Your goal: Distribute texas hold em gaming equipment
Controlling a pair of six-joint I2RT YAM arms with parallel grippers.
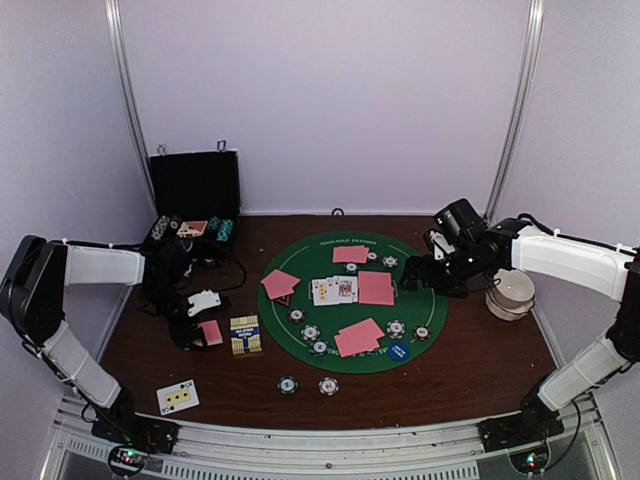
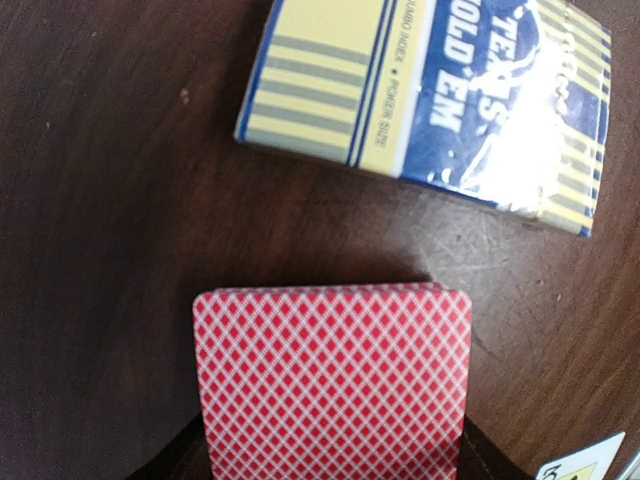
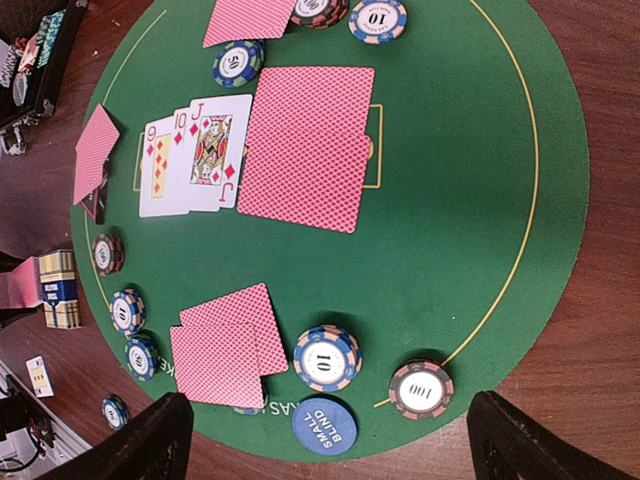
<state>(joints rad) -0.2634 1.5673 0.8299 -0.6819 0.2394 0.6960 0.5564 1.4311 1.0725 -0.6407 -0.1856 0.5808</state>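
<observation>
- Left end effector (image 1: 195,328): clenched on a stack of pink-backed cards (image 2: 332,385), held low over the tabletop (image 1: 450,370), just left of the yellow-blue card box (image 1: 245,334).
- Right end effector (image 1: 418,272): released, jaws spread wide with nothing between them, hanging over the right edge of the green mat (image 3: 450,200).
- Mat centre: three face-up cards (image 3: 195,155), the nine, ten and jack of diamonds, fanned and overlapping. Two face-down cards (image 3: 310,145) lie against the jack.
- Near side of the mat: a face-down pair (image 1: 358,337), overlapping.
- Beside that pair: a striped chip marked 10 (image 3: 326,358) and a chip marked 100 (image 3: 420,388), the latter close to the mat's edge.
- Blue disc (image 3: 324,426), lettered "small blind", sits at the mat's near rim.
- Two loose chips (image 1: 288,385) rest on bare tabletop just off the mat's near side.
- One face-up card (image 1: 177,397) lies near the left arm's base.
- Black case (image 1: 195,185) stands open at the far left.
</observation>
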